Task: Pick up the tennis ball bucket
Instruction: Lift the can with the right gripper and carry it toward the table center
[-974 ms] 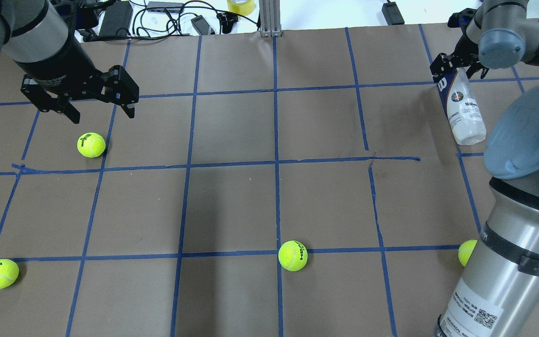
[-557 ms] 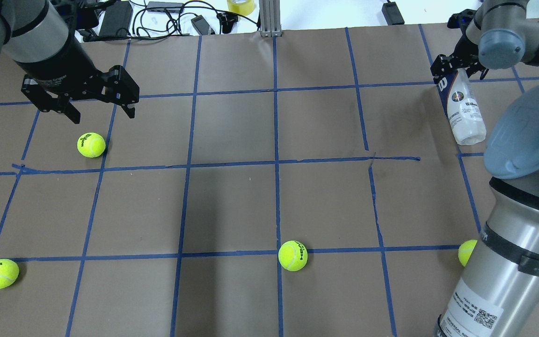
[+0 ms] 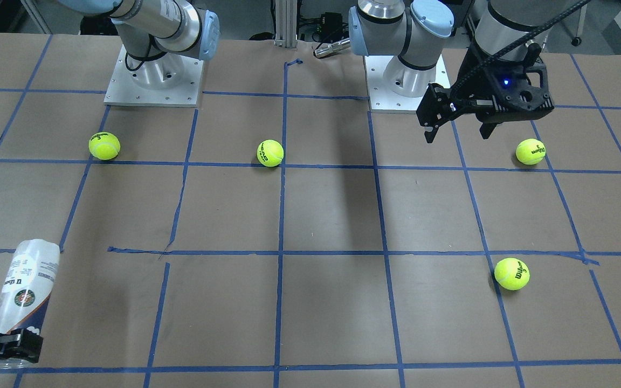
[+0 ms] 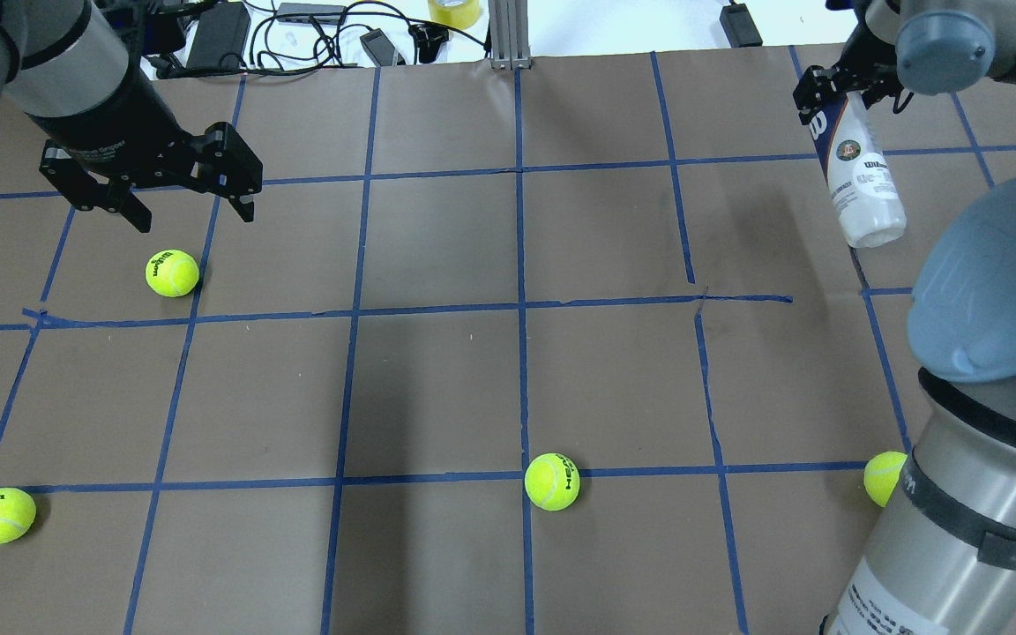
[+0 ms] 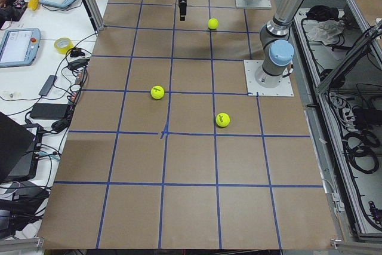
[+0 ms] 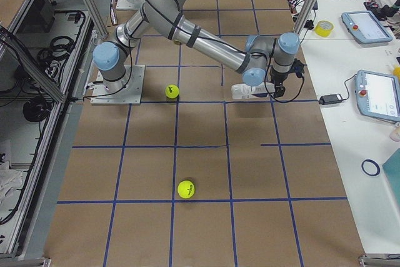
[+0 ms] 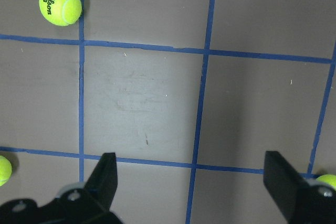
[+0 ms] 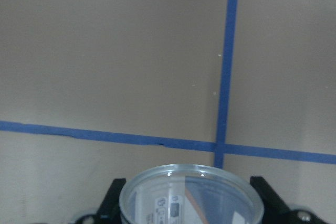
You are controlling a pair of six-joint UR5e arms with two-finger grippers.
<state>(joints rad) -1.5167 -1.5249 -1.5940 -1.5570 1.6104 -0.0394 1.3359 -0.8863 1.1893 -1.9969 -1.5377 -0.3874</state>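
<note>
Rising off the brown table (image 4: 437,388) at its far right corner, the tennis ball bucket (image 4: 861,181) hangs tilted from my right gripper (image 4: 843,88), which is clamped on its rim end. A second ago its base sat lower, nearer the taped cross line. My left gripper (image 4: 193,219) has stayed put, spread wide above a tennis ball (image 4: 172,272).

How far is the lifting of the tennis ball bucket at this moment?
Done: the right pincer is shut on the rim end of the tennis ball bucket. In hand: the bucket hangs tilted, seemingly off the table. Left: little, perhaps raising it higher. The left pincer is open and empty.
</note>
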